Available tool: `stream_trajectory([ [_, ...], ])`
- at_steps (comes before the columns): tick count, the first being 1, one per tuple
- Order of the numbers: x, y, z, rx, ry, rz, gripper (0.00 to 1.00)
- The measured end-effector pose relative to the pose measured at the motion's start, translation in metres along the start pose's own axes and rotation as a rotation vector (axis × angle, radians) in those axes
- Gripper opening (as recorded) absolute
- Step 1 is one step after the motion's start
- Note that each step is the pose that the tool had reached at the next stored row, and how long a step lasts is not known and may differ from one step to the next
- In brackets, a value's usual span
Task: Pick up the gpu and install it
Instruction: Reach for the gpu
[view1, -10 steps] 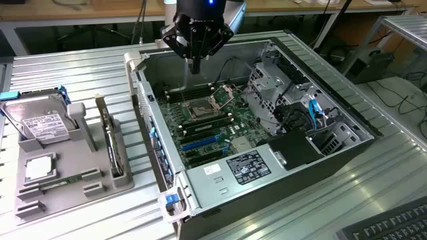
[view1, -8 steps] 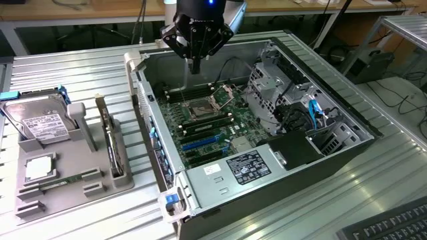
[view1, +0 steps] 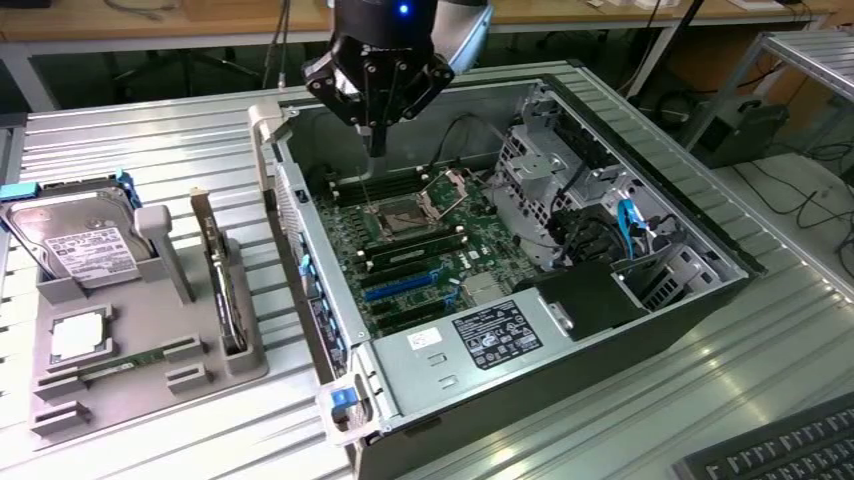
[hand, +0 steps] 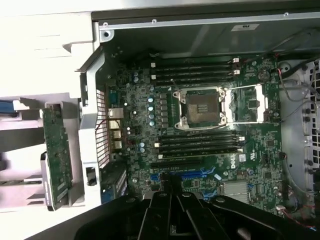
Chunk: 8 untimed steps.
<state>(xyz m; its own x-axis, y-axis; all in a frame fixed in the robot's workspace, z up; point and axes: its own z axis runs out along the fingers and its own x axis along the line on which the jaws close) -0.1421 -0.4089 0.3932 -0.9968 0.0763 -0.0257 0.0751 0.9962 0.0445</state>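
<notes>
Gpu (view1: 226, 290) stands well apart from closed fingers (view1: 378, 136).

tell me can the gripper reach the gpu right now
Probably yes: the gpu stands on edge in its grey holder beside the case, nothing over it. The gripper, above the open case, is shut and empty.

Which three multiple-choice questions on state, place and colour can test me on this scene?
1. How is the gripper? A) wide open; B) shut, empty; C) gripping something.
2. Where is the gpu? A) standing in the grey holder; B) already installed; C) in the gripper.
3. What colour is the cable by the drive cage? A) red; B) blue; C) yellow.
Answers: 1 B, the fingers meet with nothing between them; 2 A, it stands on edge in the holder; 3 B, the cable is plainly blue.
</notes>
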Motion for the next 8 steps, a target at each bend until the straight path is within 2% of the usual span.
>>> stream_trajectory([
  [7, 0.026, -0.0086, -0.0006, 0.0000, -0.0008, 0.000, 0.11],
  [8, 0.036, -0.0108, 0.0001, 0.0002, -0.0009, 0.000, 0.11],
])
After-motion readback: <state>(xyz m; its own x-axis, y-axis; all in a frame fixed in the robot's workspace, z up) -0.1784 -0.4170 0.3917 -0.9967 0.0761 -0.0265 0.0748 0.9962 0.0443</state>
